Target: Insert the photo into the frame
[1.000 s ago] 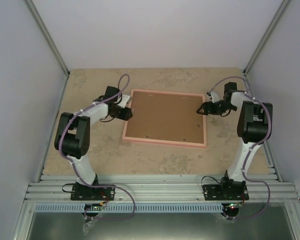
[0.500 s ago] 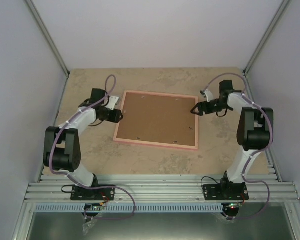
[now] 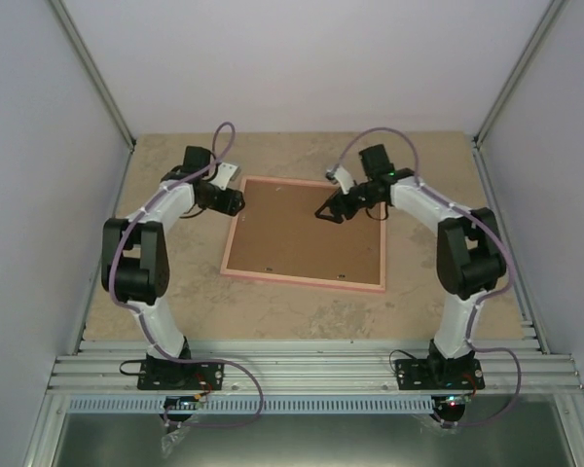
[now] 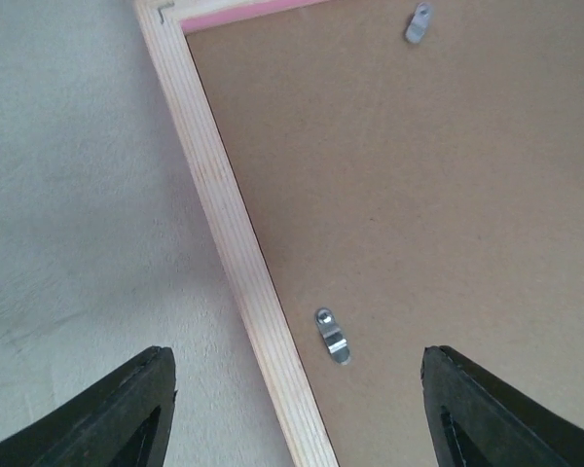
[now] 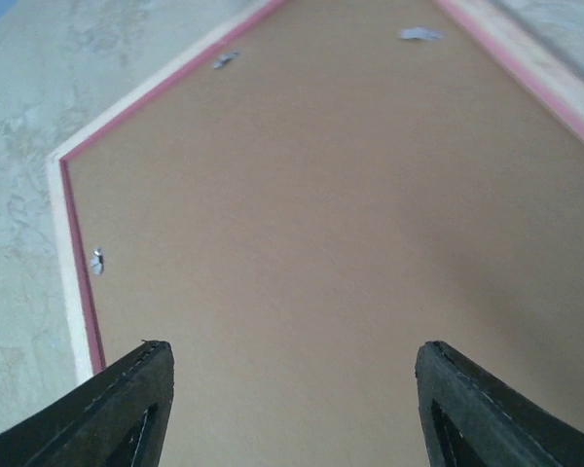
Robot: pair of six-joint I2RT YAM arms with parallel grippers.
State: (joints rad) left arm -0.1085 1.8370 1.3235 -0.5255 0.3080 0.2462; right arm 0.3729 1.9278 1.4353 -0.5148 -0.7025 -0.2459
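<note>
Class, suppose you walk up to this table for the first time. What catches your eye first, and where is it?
A pink frame lies face down mid-table, its brown backing board filling it, with small metal clips near the edges. The left gripper hovers open over the frame's left rim near the far corner. The right gripper hangs open over the board's far part.

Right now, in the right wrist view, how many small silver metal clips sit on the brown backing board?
3: one clip beside the left rail of the thin pink rectangular frame, one by the upper-left rail, one near the top right. Others may lie outside this view.
</note>
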